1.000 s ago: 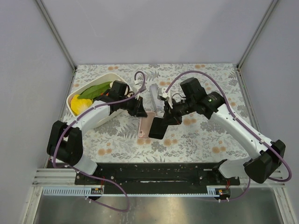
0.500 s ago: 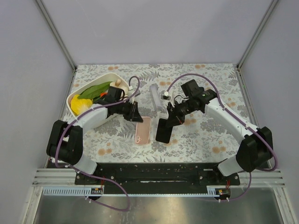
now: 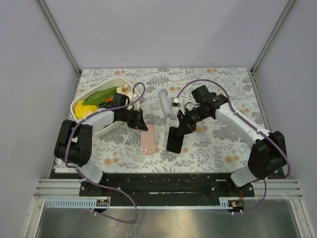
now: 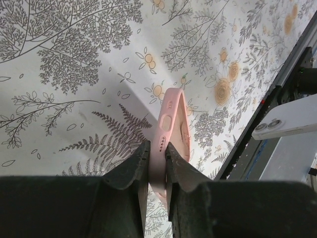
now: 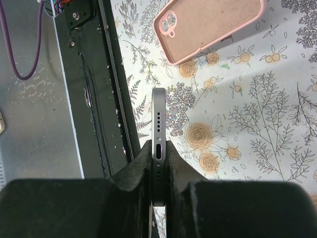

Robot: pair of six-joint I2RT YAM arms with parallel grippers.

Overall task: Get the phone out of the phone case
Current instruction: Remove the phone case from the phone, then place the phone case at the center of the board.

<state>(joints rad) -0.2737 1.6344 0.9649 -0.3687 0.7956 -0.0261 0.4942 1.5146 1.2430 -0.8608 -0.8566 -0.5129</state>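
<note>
I am holding the slim dark grey phone point(image 5: 158, 114) edge-on at mid-frame with the right gripper point(image 5: 158, 148) nearly closed on it, risking it twisting loose, while the left gripper point(image 4: 157, 151) is pinching the pink silicone case point(image 4: 172, 116) by its wall.

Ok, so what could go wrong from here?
The right gripper pinches the phone only by its bottom end, edge-on, so it might pivot or slip and drop onto the table. The left gripper holds just one thin wall of the case, which may flex and slide out.
</note>
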